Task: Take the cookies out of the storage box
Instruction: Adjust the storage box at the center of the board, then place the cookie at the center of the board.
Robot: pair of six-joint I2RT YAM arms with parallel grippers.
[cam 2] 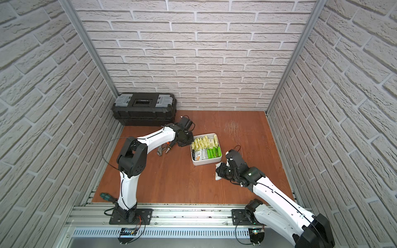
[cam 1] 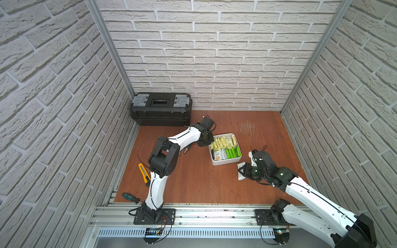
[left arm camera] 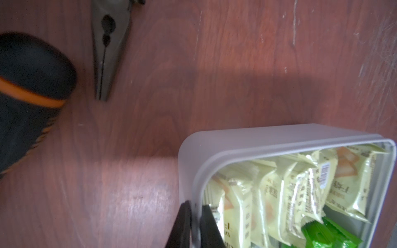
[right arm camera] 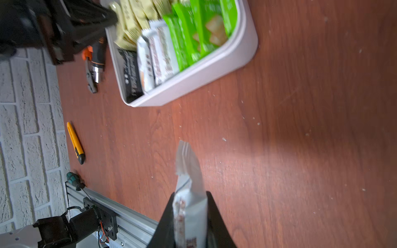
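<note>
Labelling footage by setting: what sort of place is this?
Probably a mock-up robot test cell: brick-patterned wall panels, white robot arms bolted to a grey aluminium rail, and a reddish wood-look tabletop.

Your left arm [cam 1: 184, 137] and right arm [cam 1: 311, 193] are one build: white moulded link shells between blocky black joint housings, with a thin black cable [cam 1: 138, 148] traced along each shell and bowing loose near the elbow. Each is bolted to a flat black base plate [cam 1: 169, 214] with small screws, at 7 and 5 o'clock in both top views, and red and orange wires [cam 1: 164, 221] curl under the left one. The fingers [right arm camera: 217, 225] are matte black tapered wedges.
</note>
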